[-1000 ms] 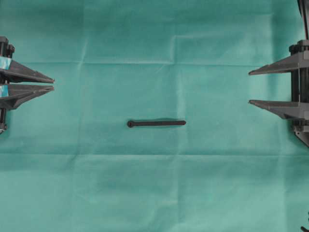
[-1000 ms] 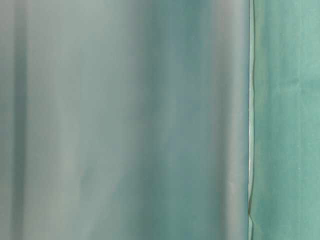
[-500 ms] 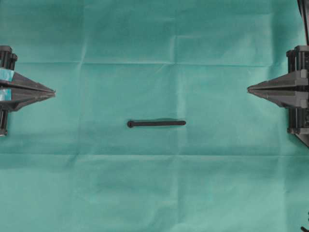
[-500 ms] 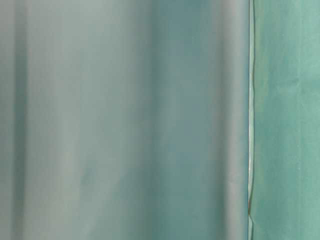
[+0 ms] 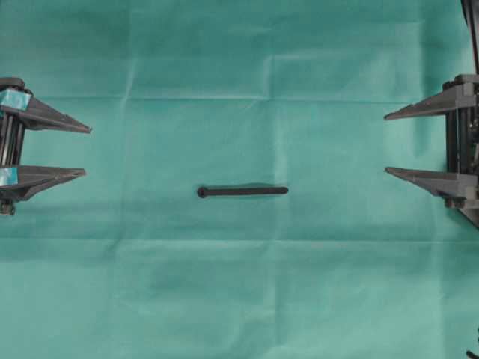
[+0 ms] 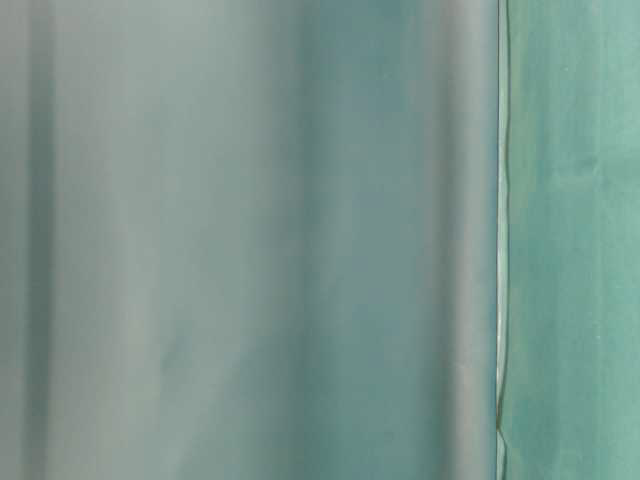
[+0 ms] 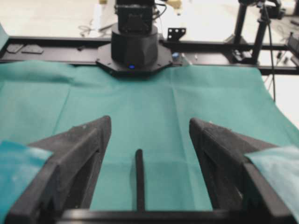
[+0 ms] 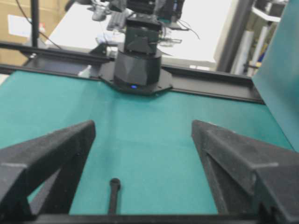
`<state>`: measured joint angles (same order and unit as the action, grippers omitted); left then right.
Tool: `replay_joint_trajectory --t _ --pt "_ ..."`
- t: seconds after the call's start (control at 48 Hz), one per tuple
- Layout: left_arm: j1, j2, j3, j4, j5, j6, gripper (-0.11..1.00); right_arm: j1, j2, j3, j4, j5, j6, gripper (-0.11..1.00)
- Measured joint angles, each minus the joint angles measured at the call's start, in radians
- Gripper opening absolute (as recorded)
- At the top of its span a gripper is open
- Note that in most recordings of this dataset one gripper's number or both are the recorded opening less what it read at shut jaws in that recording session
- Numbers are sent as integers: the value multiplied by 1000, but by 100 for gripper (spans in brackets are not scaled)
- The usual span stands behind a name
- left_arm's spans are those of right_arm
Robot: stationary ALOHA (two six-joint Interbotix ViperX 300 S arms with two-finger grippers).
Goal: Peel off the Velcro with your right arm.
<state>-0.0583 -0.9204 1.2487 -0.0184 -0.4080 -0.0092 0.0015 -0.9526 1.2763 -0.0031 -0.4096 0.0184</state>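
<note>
Overhead view: the Velcro [image 5: 242,191] lies flat at the centre of the green surface [image 5: 239,299], its length running from 9 to 3 o'clock with the rounded end toward 9. The left tool [image 5: 87,151] sits at the 9 o'clock edge with its teal-taped fingers spread wide and empty; the right tool [image 5: 386,143] sits at 3 o'clock, equally spread and empty. Both are well apart from the strap.

Table-level view: only blurred green cloth, nothing of use.

Left wrist view: the strap [image 7: 139,179] lies between the open fingers, pointing toward 12.

Right wrist view: the rounded end [image 8: 114,183] shows low, toward 6, left of the midline between the open fingers.

The reach has not begun. To do it well, the right arm likely should come in low and pinch only the top layer at one end, since closing over both layers would just lift the whole strap. The left tool could pin the other end.
</note>
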Motion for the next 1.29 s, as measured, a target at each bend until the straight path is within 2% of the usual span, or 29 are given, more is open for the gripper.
replay_joint_trajectory --t 0.188,0.521,1.021,1.188,1.292 --pt "0 71 -29 2 -25 3 73 0 -2 0 0 0 0 69" --pt "2 296 -135 0 -167 3 73 0 0 0 0 0 0 69" --pt "6 692 -425 0 -178 8 72 0 -2 0 0 0 2 69" --pt "18 770 -491 0 -173 5 72 0 -2 2 0 0 2 69" --pt "23 785 -517 -2 -130 3 72 0 -2 3 0 0 2 69"
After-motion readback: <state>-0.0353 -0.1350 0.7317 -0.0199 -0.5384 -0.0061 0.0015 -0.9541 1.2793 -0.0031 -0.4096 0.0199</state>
